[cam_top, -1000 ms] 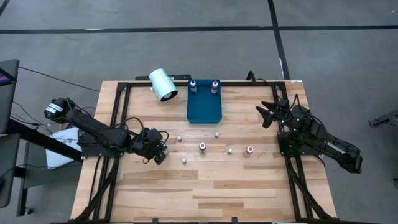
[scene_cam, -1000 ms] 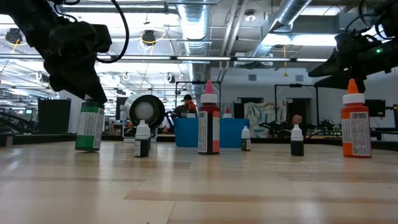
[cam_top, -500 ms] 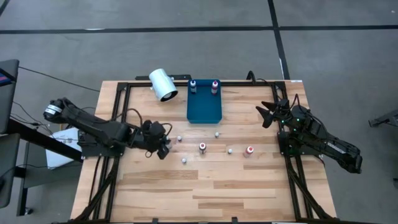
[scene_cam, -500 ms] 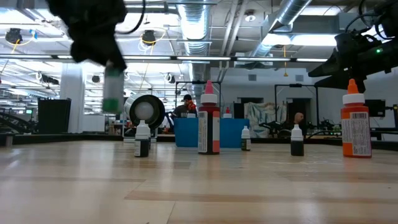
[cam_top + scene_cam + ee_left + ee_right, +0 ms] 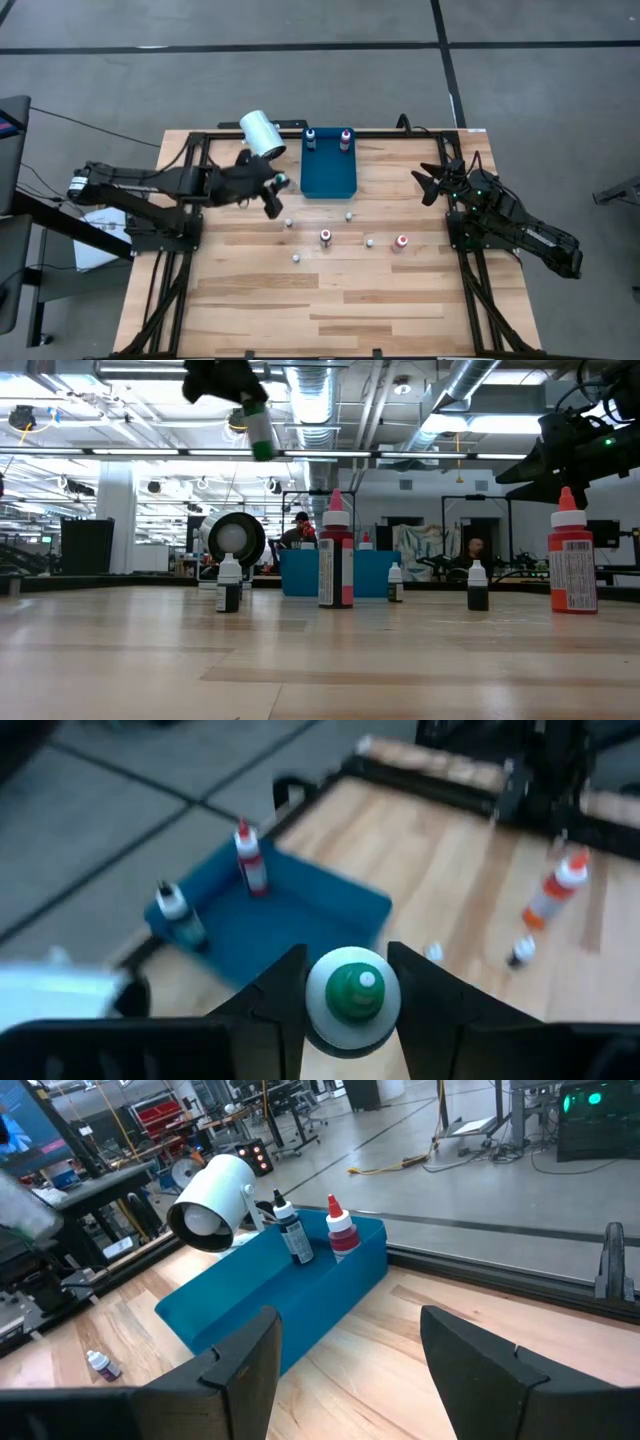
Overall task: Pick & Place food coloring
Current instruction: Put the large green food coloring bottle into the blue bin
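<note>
My left gripper [image 5: 273, 192] is shut on a green-topped food coloring bottle [image 5: 352, 997] and holds it high over the table, just left of the blue tray [image 5: 328, 172]. A blue-topped bottle [image 5: 310, 138] and a red-topped bottle [image 5: 346, 138] stand at the tray's far end. On the wood stand a red bottle [image 5: 325, 237], an orange-red bottle [image 5: 401, 243] and several tiny white ones, such as [image 5: 289, 222]. My right gripper [image 5: 428, 185] waits open at the table's right side. My left gripper pinches the green-topped bottle between its two fingers, at the white upper part [image 5: 318, 1008] just below the cap. The fingers reach in from the table's left, slanting a little downward. The bottle [image 5: 260, 432] is lifted clear of the table and hangs slightly tilted below the fingers.
A large white cylinder [image 5: 262, 135] lies on its side at the far edge, left of the tray and close to my left arm. The table's near half [image 5: 330, 310] is bare wood. A black frame [image 5: 190, 200] runs along the table's left, right and far sides.
My left gripper has risen steeply and swung toward the far edge and the blue tray, turning as it went. The green-topped bottle, which stood at table height a second ago, is now lifted clear and high above the wood. My right arm has kept still.
</note>
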